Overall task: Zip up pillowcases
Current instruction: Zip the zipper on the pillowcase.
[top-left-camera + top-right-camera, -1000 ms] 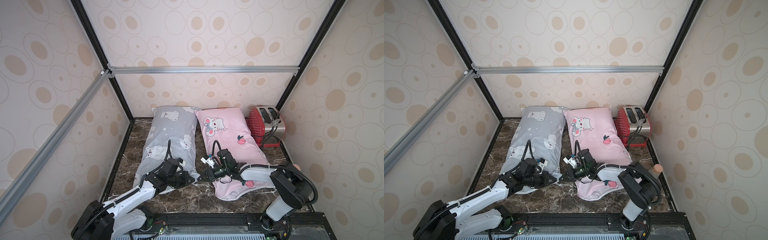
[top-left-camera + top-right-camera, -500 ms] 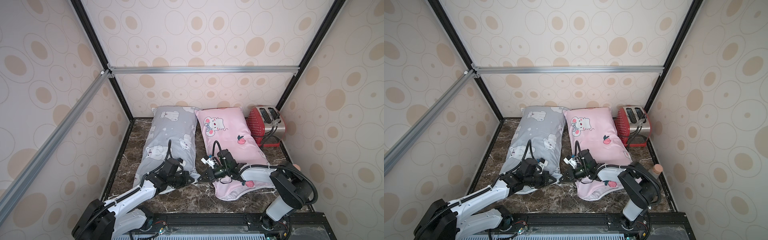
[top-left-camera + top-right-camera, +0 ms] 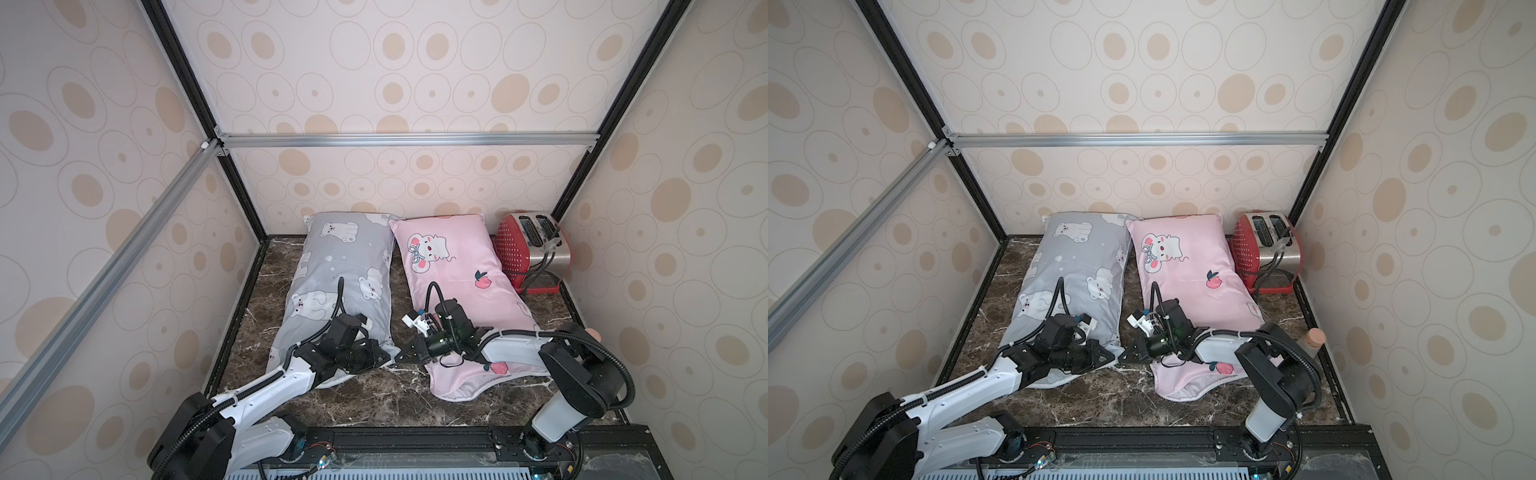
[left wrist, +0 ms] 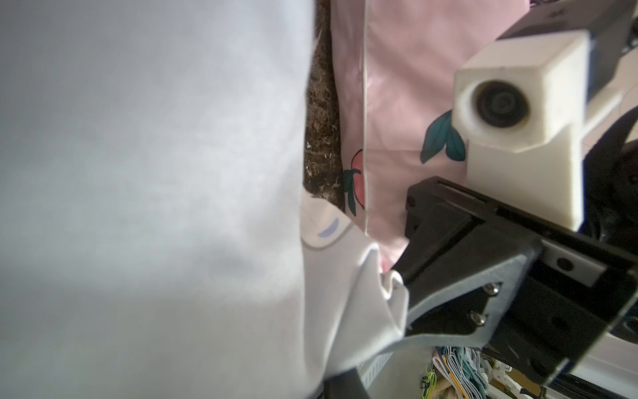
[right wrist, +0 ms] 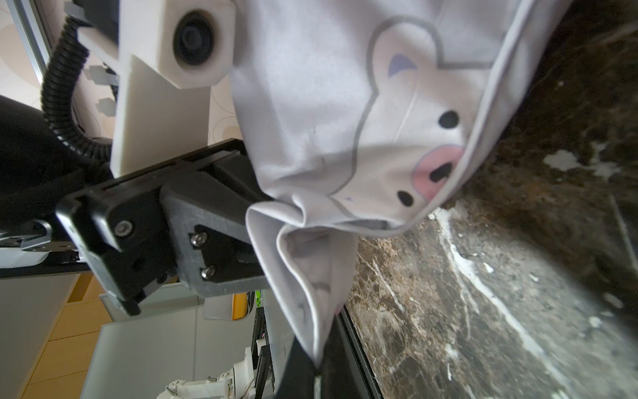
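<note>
Both pinch the grey pillowcase: left gripper, right gripper, tightly closed. Best to hold the fabric taut and pull straight.

Bunched grey pillowcase covers tips of left fingers.

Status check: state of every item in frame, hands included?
grey pillowcase: lying flat, near corner lifted and gaping, unzipped there
pink pillowcase: lying flat, near end looks open, white showing
left hand: shut on grey pillowcase corner
right hand: shut on the same corner
toaster: upright, nothing sticking out of slots
</note>
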Controlling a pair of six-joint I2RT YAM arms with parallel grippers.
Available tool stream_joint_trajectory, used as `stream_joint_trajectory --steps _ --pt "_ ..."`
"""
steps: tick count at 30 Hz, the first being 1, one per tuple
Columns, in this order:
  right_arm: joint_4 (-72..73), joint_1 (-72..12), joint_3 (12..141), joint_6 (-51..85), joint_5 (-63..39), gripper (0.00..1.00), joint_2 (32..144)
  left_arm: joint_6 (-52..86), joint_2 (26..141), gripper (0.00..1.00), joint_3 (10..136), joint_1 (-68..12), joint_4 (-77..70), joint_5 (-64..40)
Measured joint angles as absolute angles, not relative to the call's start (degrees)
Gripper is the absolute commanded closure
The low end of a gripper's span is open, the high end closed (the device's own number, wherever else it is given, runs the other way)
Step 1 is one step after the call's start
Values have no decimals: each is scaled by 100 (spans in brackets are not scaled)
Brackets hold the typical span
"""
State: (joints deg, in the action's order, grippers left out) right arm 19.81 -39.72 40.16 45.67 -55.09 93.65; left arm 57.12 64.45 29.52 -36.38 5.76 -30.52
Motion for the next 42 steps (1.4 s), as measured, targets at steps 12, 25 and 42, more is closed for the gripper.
stream_joint_trajectory --steps 12,25,42 --pt "2034 -3970 3986 4584 -5507 100 9365 5688 6425 100 2952 -3638 569 -3006" --pt "1824 -3942 4058 4484 -5391 72 9443 5677 6337 100 2952 -3599 569 -2989" --pt "1623 -4119 4338 4414 -5022 90 9824 5688 6246 95 2921 -3476 526 -3030"
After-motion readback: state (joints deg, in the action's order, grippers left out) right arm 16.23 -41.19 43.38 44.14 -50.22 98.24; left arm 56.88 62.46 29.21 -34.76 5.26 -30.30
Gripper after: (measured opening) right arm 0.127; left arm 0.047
